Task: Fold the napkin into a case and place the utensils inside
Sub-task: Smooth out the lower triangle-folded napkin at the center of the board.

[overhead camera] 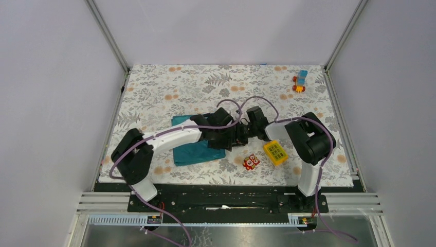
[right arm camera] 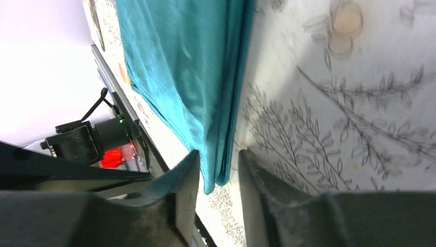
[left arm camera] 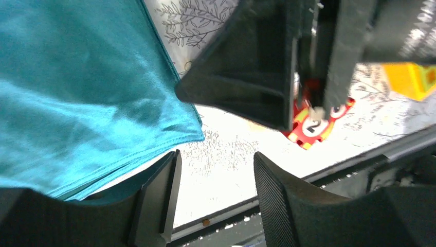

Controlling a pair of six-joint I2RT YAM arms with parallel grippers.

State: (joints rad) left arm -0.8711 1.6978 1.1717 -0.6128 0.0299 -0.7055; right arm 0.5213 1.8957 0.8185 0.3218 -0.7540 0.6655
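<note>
Where the napkin (overhead camera: 191,153) is lying: left of centre on the tabletop (overhead camera: 169,87), folded into a stacked rectangle, with the left arm (overhead camera: 169,138) crossing over it.
Napkin edges: hemmed layers are lining up along its right side, and its near-right corner is pointing toward the tabletop's near edge.
Left end effector (left arm camera: 216,154): its fingers are standing well spread just off that corner, with only floral tabletop between them, gripping nothing.
Right end effector (right arm camera: 218,152): its fingers are standing narrowly parted. The napkin's corner is lying in the gap and a strip of tabletop is showing beside the cloth, so it is not pinching.
Open room: bare floral tabletop is stretching from the napkin's far edge to the far wall.
Boundaries: white walls (overhead camera: 51,103) and metal posts (overhead camera: 110,36) are closing in the left, right and far sides, and a black rail (overhead camera: 226,198) is running along the near edge.
Writing: one numeral is reading clearly. A white disc on the red owl toy (left arm camera: 311,126) is showing a dark 2.
Around: the owl toy is sitting near and right of the end effectors, a yellow gridded block (overhead camera: 275,152) is sitting just right of it, and a small blue and orange toy (overhead camera: 301,81) is sitting in the far right corner.
In the way: the two end effectors are crowding each other at the napkin's right side. The owl toy and block are lying between them and the base of the right arm (overhead camera: 308,141).
</note>
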